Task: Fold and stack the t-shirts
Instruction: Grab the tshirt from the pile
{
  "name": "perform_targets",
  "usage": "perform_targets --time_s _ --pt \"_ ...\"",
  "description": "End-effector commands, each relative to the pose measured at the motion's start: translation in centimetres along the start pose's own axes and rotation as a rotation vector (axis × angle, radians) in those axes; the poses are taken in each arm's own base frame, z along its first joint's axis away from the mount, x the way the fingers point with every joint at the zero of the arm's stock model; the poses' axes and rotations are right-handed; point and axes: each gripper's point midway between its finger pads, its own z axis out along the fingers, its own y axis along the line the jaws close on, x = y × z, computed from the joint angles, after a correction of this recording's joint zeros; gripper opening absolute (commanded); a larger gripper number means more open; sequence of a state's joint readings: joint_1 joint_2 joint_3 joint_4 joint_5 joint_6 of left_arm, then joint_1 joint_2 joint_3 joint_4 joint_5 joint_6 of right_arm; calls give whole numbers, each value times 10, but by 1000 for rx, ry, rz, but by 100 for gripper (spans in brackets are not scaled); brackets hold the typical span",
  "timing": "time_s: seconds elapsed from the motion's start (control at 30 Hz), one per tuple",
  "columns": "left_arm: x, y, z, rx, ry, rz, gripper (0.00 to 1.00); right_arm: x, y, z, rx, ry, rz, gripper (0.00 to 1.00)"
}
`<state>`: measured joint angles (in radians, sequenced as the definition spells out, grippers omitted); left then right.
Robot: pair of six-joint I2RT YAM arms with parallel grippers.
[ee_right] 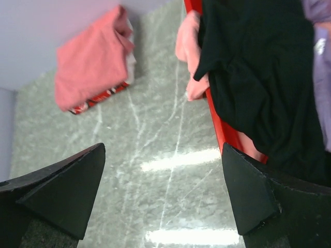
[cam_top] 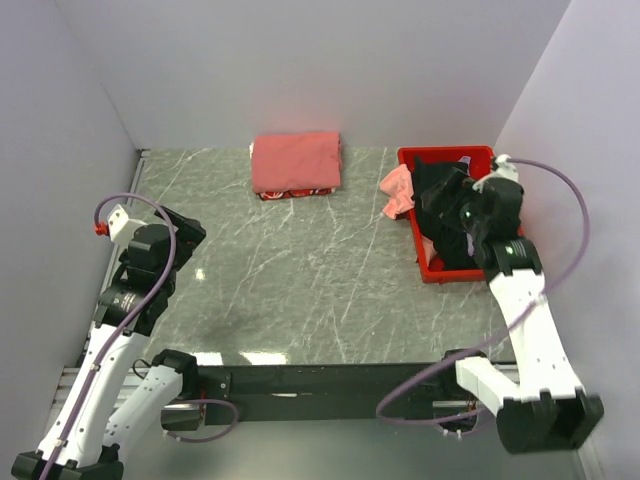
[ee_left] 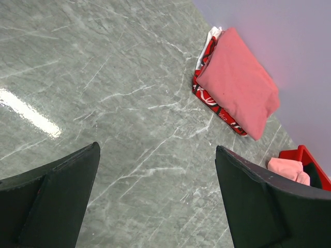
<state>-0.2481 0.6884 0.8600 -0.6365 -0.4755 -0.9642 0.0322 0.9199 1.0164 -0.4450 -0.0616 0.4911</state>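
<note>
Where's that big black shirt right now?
In the top view, the black t-shirt lies heaped in the red bin at the far right, beside a pink t-shirt draped over the bin's left wall.

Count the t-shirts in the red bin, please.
3. A black one fills most of the bin; a pink one hangs over its left edge; a lavender one lies beside the black. More may be hidden underneath.

Nothing here can actually be read: the only marks that look like lettering are white curls on the red printed cloth [ee_left: 209, 98] peeking out under the folded coral-red t-shirt [ee_left: 238, 85], too small and blurred to make out.
</note>
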Motion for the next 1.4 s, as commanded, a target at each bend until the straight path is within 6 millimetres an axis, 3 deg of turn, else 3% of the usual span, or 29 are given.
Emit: perform_targets --time_s 0.0,0.2,0.23,0.4,0.5,0.63,0.73,0.8,0.9,0.93,1.0,1.03,1.1,1.27,1.37 --pt "-5 -7 -3 36 -15 -11 99 -5 9 26 -35 38 -33 99" --pt "-2 -4 -3 34 -11 -14 100 -4 -16 92 120 108 -76 96" --pt "-2 -4 -3 34 -11 -15 99 -5 -31 107 201 114 -90 95" --pt "0 -3 -1 23 -5 -13 100 5 -58 141 330 192 -153 87" --pt "3 -4 2 26 6 -3 99 22 -81 162 412 261 -195 81" --pt "4 -3 4 14 9 -2 99 40 -111 165 569 361 -217 74" --pt "6 -1 6 3 13 -1 99 58 -123 165 609 408 -215 70" --pt "7 -1 7 1 15 1 99 65 -119 163 575 420 -198 67" --pt "8 -1 9 -4 20 4 99 68 -116 162 552 413 -179 47" --pt "8 -1 8 -5 21 6 100 65 -114 162 549 405 -173 34" --pt "8 -1 8 -5 21 6 99 57 -109 158 545 382 -160 20" --pt "8 -1 9 -7 21 7 99 53 -107 156 544 372 -157 9" --pt "8 0 9 -9 18 4 100 40 -101 149 543 330 -144 0" --pt "7 -1 7 2 16 1 99 4 -92 128 574 242 -142 0" --pt "6 -2 5 14 9 -5 99 -30 -80 110 570 151 -140 0"
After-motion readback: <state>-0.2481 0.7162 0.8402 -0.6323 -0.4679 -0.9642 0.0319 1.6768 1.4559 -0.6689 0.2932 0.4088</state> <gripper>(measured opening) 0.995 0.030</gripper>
